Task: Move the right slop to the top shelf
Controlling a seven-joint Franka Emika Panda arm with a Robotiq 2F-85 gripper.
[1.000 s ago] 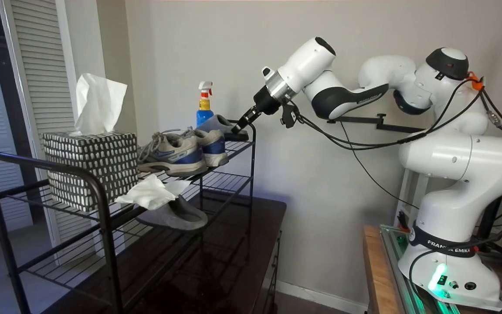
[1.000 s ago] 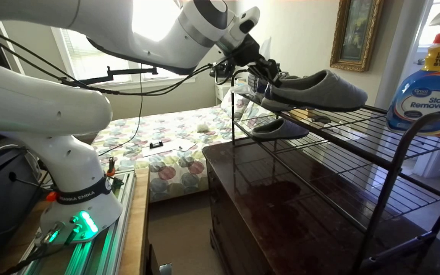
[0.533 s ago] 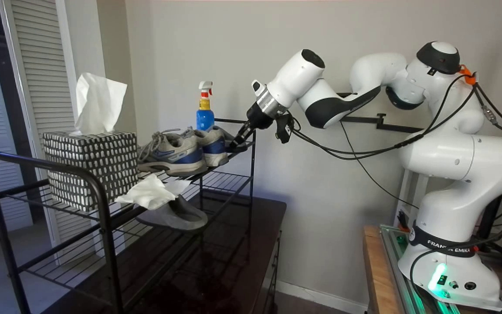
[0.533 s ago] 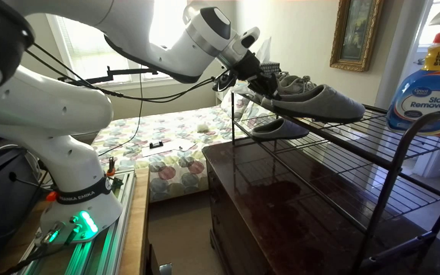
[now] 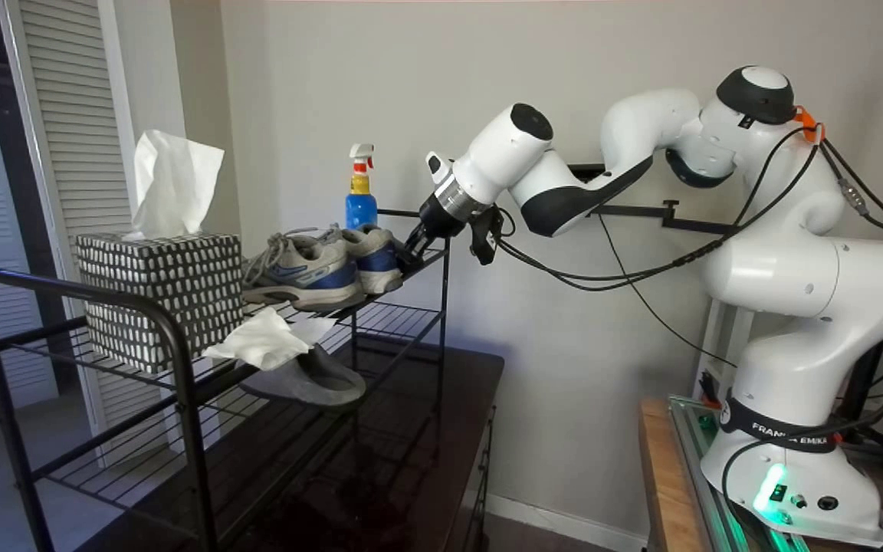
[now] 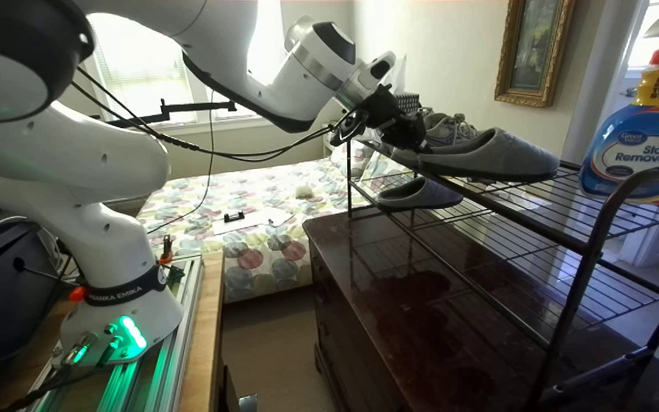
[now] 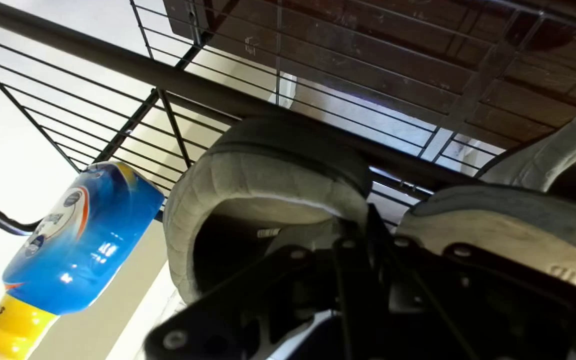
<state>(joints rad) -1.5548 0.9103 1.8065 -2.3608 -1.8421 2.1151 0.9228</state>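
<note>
At the robot-side edge of the black wire-grid top shelf (image 6: 524,220) lies the low, flat, grey fabric slip-on shoe (image 6: 504,154) with a dark sole, met in an exterior view from its ten o'clock by the black metal tool (image 6: 424,149), which is clenched on the side wall of the shoe's opening. In an exterior view the bulky grey-and-blue lace-up sneakers (image 5: 307,272) and the tool hide nearly all of the shoe; in the wrist view the dark linkage covers its toe, and the pinching tips melt into the black interior. Whether the sole bears fully on the wires cannot be told. The blue plastic spray bottle (image 7: 83,240) with a yellow neck, at the shoe's nine o'clock in the wrist view, is cut off there. The matching grey fabric mate (image 5: 307,381), on the lower wire tier (image 6: 501,309), is partly screened by a crumpled white paper tissue (image 5: 265,339). In an exterior view the held shoe's long axis runs from nine to three o'clock, across the shelf, toe (image 6: 538,163) toward three and heel toward nine; in the wrist view the heel lies toward twelve.
</note>
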